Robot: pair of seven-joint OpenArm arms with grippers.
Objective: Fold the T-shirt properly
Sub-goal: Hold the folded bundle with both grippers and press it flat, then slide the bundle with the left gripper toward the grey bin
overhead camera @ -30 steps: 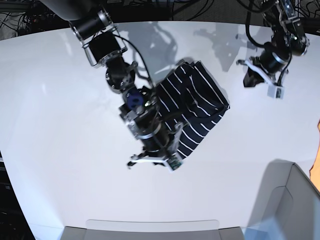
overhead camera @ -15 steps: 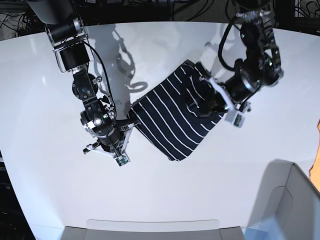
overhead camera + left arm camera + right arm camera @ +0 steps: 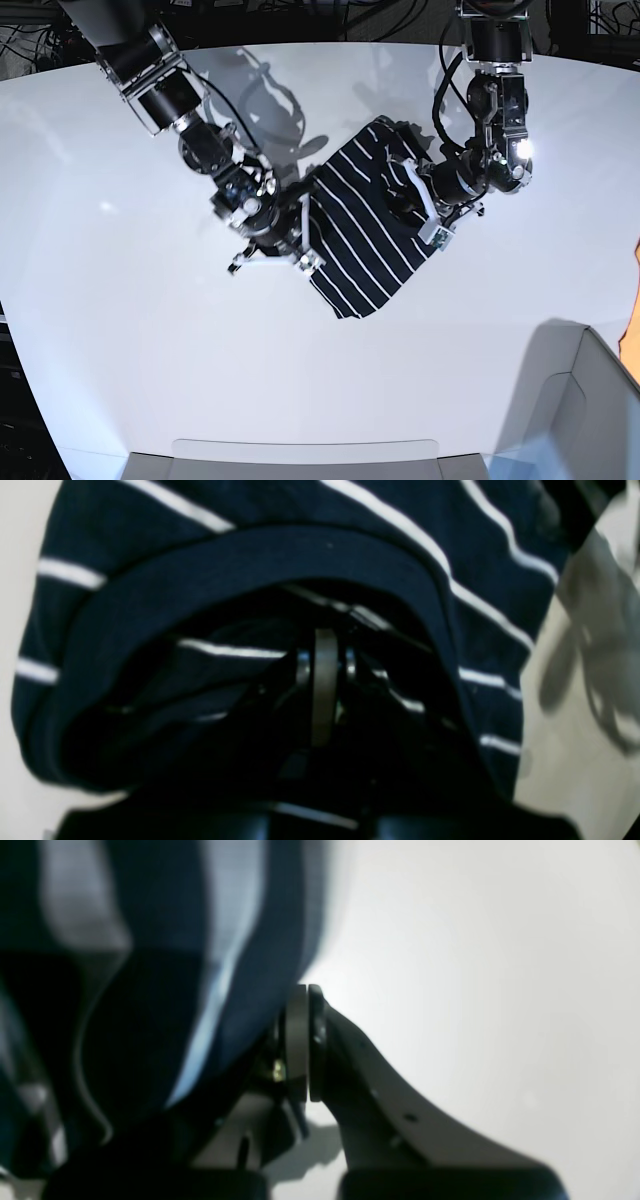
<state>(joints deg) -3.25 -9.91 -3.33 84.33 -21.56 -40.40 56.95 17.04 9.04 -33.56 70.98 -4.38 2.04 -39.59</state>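
The T-shirt [image 3: 360, 235], dark navy with thin white stripes, lies folded into a compact bundle mid-table. My left gripper [image 3: 408, 205] is at its right side. In the left wrist view it [image 3: 325, 680] is shut and tucked into a dark fold of the T-shirt [image 3: 350, 525], with fabric arching over it and none visible between the fingers. My right gripper [image 3: 300, 228] presses against the bundle's left edge. In the right wrist view it [image 3: 303, 1040] is shut with nothing between its fingers, and the T-shirt [image 3: 150, 965] lies against its left side.
The white table [image 3: 150, 350] extends all around the shirt. A grey bin [image 3: 585, 400] stands at the front right corner and a flat grey tray edge [image 3: 300, 455] runs along the front. Cables hang behind the table's far edge.
My right gripper has swung in from the table onto the shirt's left edge. My left gripper has pushed further in from the right. The bundle is narrower than before.
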